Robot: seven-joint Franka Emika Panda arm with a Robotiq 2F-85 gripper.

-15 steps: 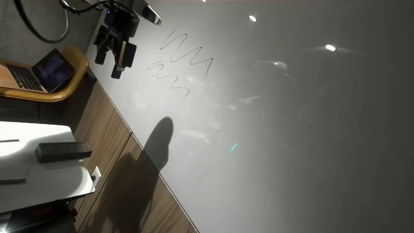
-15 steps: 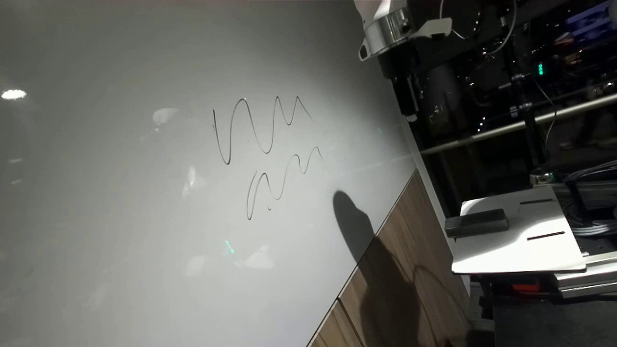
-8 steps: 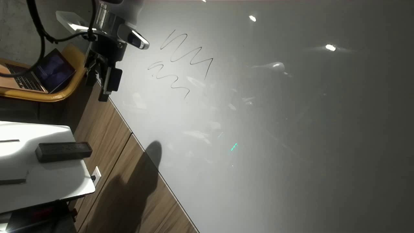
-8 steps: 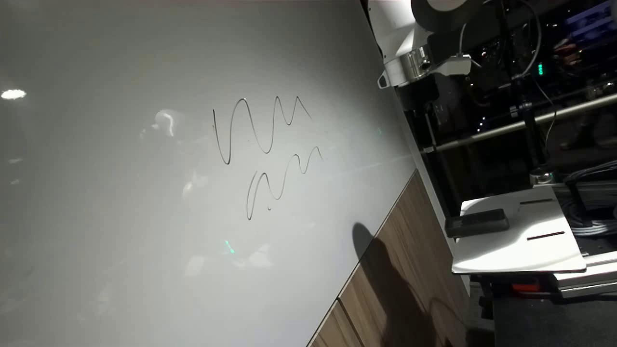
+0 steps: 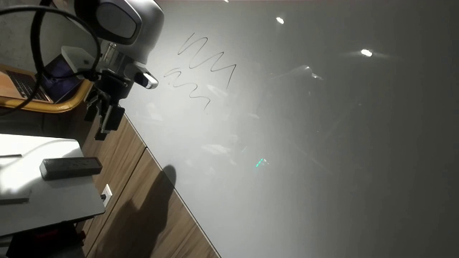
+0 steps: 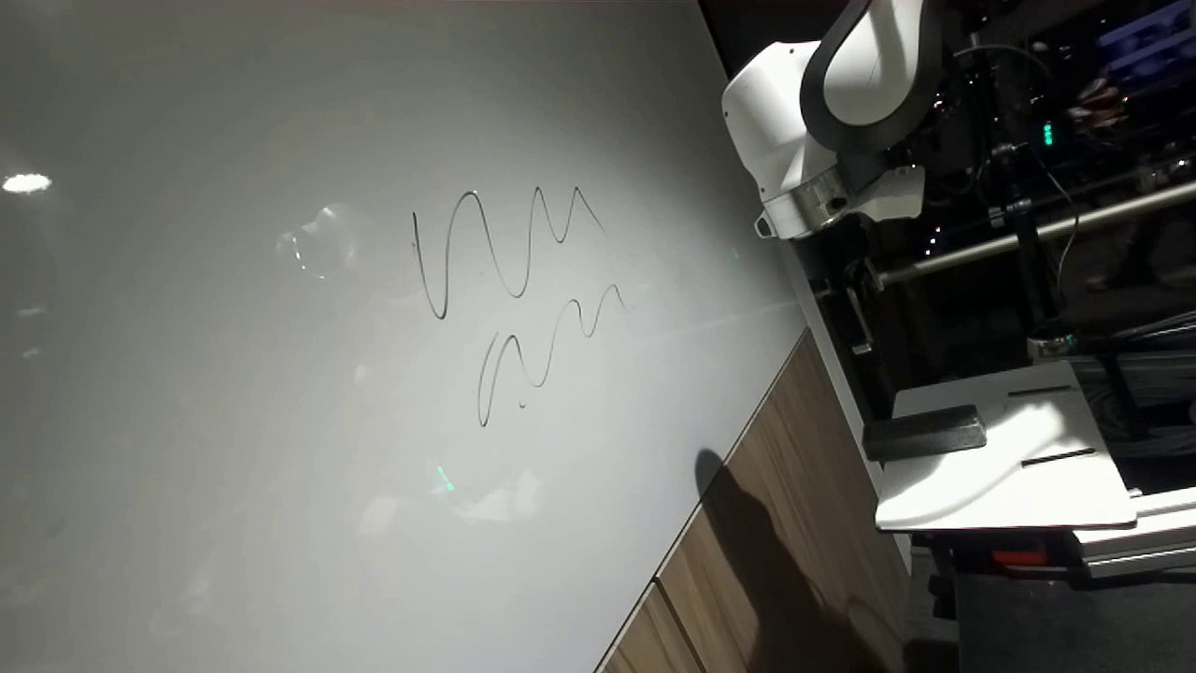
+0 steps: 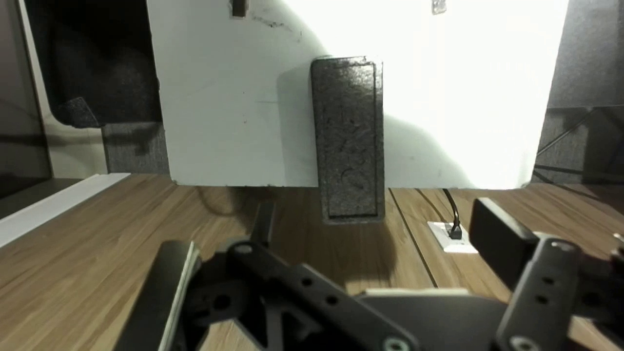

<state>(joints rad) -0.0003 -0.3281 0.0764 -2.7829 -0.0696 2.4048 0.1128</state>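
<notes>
Dark block (image 7: 350, 140) on white platform (image 7: 219, 122).

I'm seeing an open laptop (image 5: 59, 89) resting on a mustard-yellow chair (image 5: 68, 106) in an exterior view, a grey wall (image 5: 14, 36) standing behind. Wood-grain panels (image 6: 794, 430) are slanting across both exterior views. In the wrist view, a white outlet (image 7: 441, 236) is sitting on that wood, a dark cord (image 7: 454, 208) running into it. In an exterior view I'm also picking out a metal rail (image 6: 1103, 214), green lights (image 6: 1047, 134) glowing and a red object (image 6: 1018, 558) showing lower down.
</notes>
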